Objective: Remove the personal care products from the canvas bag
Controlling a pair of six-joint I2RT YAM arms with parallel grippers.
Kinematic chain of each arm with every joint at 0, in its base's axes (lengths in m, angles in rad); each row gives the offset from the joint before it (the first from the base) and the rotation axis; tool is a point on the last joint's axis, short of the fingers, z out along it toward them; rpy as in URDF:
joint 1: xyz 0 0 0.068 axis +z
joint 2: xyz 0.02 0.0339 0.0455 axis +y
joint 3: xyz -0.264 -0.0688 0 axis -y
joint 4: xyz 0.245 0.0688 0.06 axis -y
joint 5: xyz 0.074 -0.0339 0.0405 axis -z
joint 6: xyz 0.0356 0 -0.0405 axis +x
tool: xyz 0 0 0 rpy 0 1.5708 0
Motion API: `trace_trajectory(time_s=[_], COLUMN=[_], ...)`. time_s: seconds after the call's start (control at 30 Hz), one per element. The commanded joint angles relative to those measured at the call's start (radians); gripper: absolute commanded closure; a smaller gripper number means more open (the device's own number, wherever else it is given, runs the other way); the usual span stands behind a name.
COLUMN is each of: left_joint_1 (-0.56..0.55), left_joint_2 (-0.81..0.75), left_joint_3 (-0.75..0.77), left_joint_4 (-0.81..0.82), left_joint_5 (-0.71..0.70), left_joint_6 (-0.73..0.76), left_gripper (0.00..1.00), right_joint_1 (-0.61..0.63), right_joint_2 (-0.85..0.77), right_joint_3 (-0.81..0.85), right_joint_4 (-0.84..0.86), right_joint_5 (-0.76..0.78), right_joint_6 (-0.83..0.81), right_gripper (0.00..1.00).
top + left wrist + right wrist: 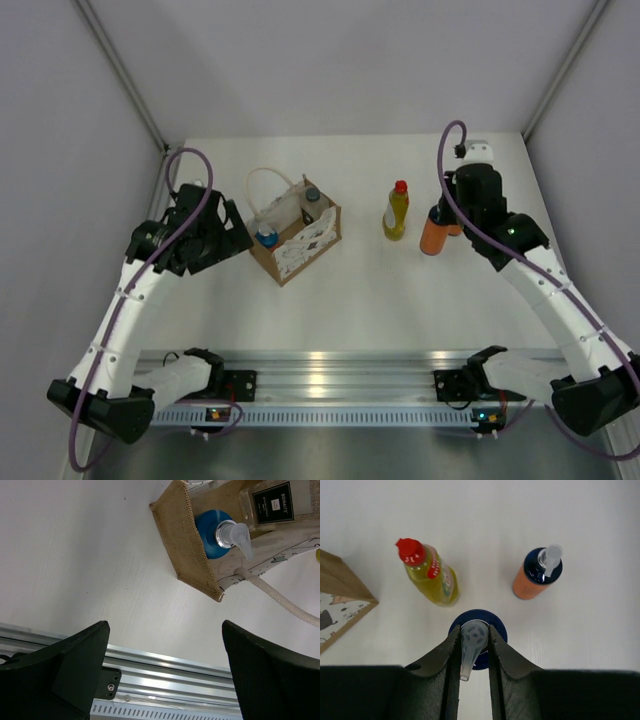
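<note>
My right gripper (472,631) is clamping both fingers on the pump neck of an orange bottle with a blue top (478,615). It is holding the bottle upright at the white table (585,520), near the yellow bottle with a red cap (431,575) and a second orange pump bottle (535,576), which are both standing outside the canvas bag (300,243). My left gripper (165,647) is hovering empty, fingers wide apart, just beside the bag, where a third blue-topped pump bottle (215,535) and the clear bottle with a dark cap (272,502) are sitting inside. So I judge three of the five products are out and two are waiting to be lifted.
</note>
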Motion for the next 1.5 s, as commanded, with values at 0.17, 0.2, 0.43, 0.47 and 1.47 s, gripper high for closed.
trace_trajectory(time_s=[0.17, 0.2, 0.43, 0.47, 1.47], left_joint_1=[-0.001, -0.001, -0.001, -0.001, -0.259], left_joint_2=[0.051, 0.056, 0.096, 0.103, 0.519], left_joint_3=[0.119, 0.145, 0.241, 0.249, 0.456], left_joint_4=[0.001, 0.001, -0.004, -0.004, -0.183], left_joint_5=[0.008, 0.0, -0.009, -0.001, -0.354], left_joint_6=[0.079, 0.098, 0.165, 0.168, -0.088], left_gripper=[0.02, 0.02, 0.02, 0.02, 0.36], right_joint_1=[-0.235, -0.248, -0.285, -0.286, -0.286], right_joint_2=[-0.061, -0.055, -0.002, 0.001, -0.174], right_joint_3=[-0.181, -0.202, -0.256, -0.262, -0.153], right_joint_4=[0.387, 0.395, 0.412, 0.417, 0.153], right_joint_5=[-0.169, -0.176, -0.195, -0.193, -0.238], right_joint_6=[-0.023, -0.022, -0.039, -0.039, 0.056], right_gripper=[1.0, 1.0, 1.0, 1.0, 0.24])
